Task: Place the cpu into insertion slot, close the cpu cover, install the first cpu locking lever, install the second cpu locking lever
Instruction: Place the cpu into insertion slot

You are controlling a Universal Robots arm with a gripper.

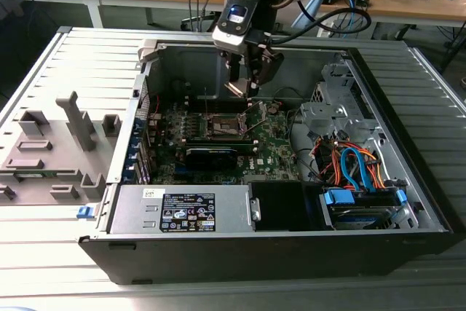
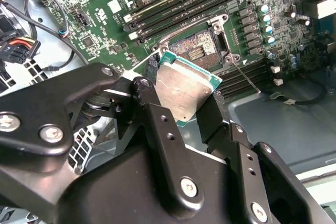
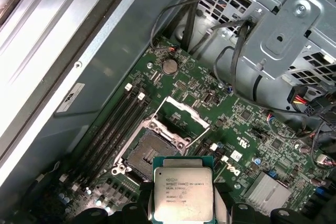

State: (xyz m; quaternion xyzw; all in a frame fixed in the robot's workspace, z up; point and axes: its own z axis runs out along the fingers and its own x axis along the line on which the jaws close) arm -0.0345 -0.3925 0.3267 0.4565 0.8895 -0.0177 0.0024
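Observation:
My gripper (image 1: 245, 84) hangs inside the open computer case, above the green motherboard (image 1: 273, 151). It is shut on the cpu (image 3: 182, 187), a square silver-topped chip held by its edges between the black fingers (image 2: 153, 103). The chip is off the board and tilted in the second wrist view, cpu (image 2: 185, 88). The insertion slot (image 3: 149, 152) lies uncovered just beyond the chip, its dark contact field showing, insertion slot (image 2: 197, 51). The cpu cover (image 3: 181, 113) stands swung up at the slot's right edge. A thin locking lever (image 2: 247, 78) sticks out free beside the socket.
Long black memory slots (image 3: 113, 124) run beside the socket. A black card (image 1: 211, 154) lies in front of it. A power supply (image 1: 182, 213) and a drive bay with blue and orange cables (image 1: 357, 169) fill the case front. A grey fixture (image 1: 51, 143) sits outside, at the exterior view's left.

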